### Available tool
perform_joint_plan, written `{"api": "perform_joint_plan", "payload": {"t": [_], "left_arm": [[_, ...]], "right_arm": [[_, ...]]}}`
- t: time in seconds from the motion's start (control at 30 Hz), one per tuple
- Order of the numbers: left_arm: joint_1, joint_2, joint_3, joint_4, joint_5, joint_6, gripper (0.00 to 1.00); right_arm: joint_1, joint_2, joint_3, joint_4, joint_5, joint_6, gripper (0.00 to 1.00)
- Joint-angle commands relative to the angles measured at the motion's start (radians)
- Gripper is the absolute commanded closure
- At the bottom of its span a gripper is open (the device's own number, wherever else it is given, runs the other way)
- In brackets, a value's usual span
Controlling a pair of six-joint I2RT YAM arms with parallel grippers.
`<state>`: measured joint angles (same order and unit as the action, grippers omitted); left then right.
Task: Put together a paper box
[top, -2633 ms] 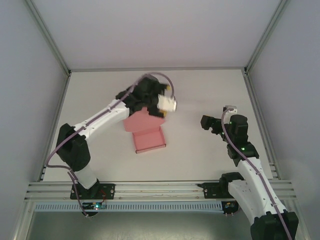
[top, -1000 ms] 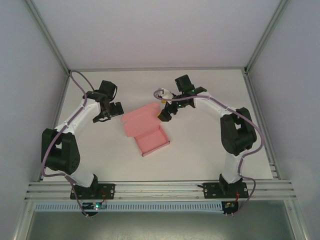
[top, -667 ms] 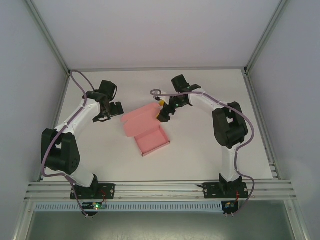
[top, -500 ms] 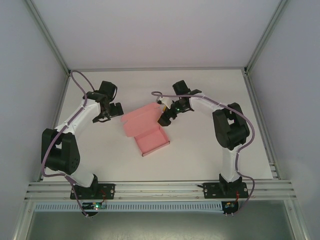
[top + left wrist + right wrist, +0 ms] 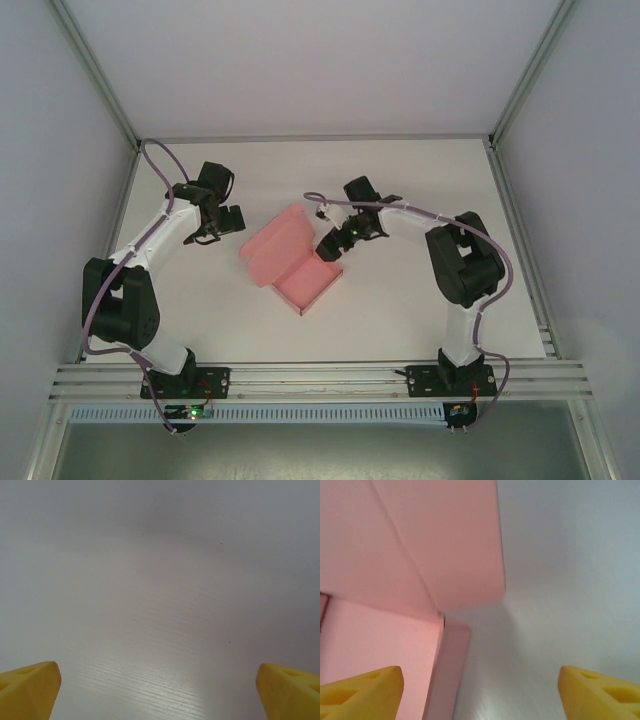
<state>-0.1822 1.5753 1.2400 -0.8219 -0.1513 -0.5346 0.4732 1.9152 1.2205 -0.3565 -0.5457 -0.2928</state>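
Two arms out. Left fingers (image 5: 30,687) fully spread, empty, above white table (image 5: 400,300) near its left edge. Pink half-folded card box (image 5: 300,275) mid-table. Right fingers (image 5: 365,690) apart astride its side wall, gripping nothing. Risk: unbraced, the box may skid or crease when pinched.

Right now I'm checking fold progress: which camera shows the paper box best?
Top external: the whole paper box shows, lid and tray. Right wrist crops it to a close corner; left wrist faces the table.
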Motion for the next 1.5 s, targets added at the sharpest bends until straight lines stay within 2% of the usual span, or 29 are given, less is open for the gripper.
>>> {"api": "perform_joint_plan", "payload": {"t": [0.0, 0.03, 0.1, 0.2, 0.4, 0.5, 0.57, 0.67, 0.8, 0.9, 1.03, 1.13, 1.27, 1.33, 1.43, 1.47], "left_arm": [[0.001, -0.026, 0.005, 0.010, -0.045, 0.012, 0.00], [-0.001, -0.027, 0.009, 0.009, -0.046, 0.012, 0.00], [-0.002, -0.018, 0.018, 0.006, -0.047, 0.012, 0.00], [0.000, -0.018, 0.024, -0.002, -0.054, 0.009, 0.00], [-0.001, -0.036, 0.014, -0.003, -0.072, 0.011, 0.00], [-0.001, -0.043, 0.012, -0.003, -0.081, 0.009, 0.00], [0.000, -0.044, 0.013, -0.005, -0.081, 0.008, 0.00], [-0.002, -0.048, 0.015, -0.008, -0.085, 0.001, 0.00], [-0.001, -0.064, 0.008, 0.004, -0.087, -0.018, 0.00], [0.000, -0.073, 0.002, 0.019, -0.077, -0.021, 0.00], [-0.002, -0.086, -0.009, 0.057, -0.028, 0.002, 0.00], [-0.002, -0.116, -0.049, 0.158, 0.103, 0.055, 0.00], [-0.005, -0.164, -0.167, 0.448, 0.500, 0.202, 0.04], [-0.008, -0.165, -0.201, 0.560, 0.663, 0.278, 0.05], [-0.011, -0.125, -0.176, 0.576, 0.761, 0.369, 0.08], [-0.011, -0.106, -0.161, 0.564, 0.788, 0.402, 0.10]], "right_arm": [[0.028, -0.081, -0.063, 0.083, 0.075, 0.103, 0.28], [0.035, -0.089, -0.071, 0.083, 0.106, 0.115, 0.32], [0.055, -0.103, -0.088, 0.097, 0.172, 0.133, 0.47], [0.072, -0.110, -0.103, 0.109, 0.213, 0.158, 0.57], [0.094, -0.116, -0.139, 0.114, 0.265, 0.202, 0.60], [0.108, -0.117, -0.157, 0.121, 0.303, 0.226, 0.69], [0.114, -0.130, -0.170, 0.129, 0.362, 0.255, 0.76], [0.125, -0.167, -0.192, 0.150, 0.468, 0.308, 0.81], [0.135, -0.202, -0.224, 0.160, 0.659, 0.525, 0.88], [0.155, -0.198, -0.244, 0.135, 0.764, 0.770, 0.92], [0.208, -0.200, -0.286, 0.117, 0.829, 0.948, 0.92], [0.245, -0.244, -0.322, 0.139, 0.854, 1.026, 0.90], [0.268, -0.299, -0.325, 0.125, 0.901, 1.030, 0.72], [0.260, -0.333, -0.329, 0.128, 0.931, 0.987, 0.67], [0.218, -0.391, -0.354, 0.177, 0.900, 0.908, 0.53], [0.201, -0.410, -0.369, 0.213, 0.876, 0.864, 0.51]]}}
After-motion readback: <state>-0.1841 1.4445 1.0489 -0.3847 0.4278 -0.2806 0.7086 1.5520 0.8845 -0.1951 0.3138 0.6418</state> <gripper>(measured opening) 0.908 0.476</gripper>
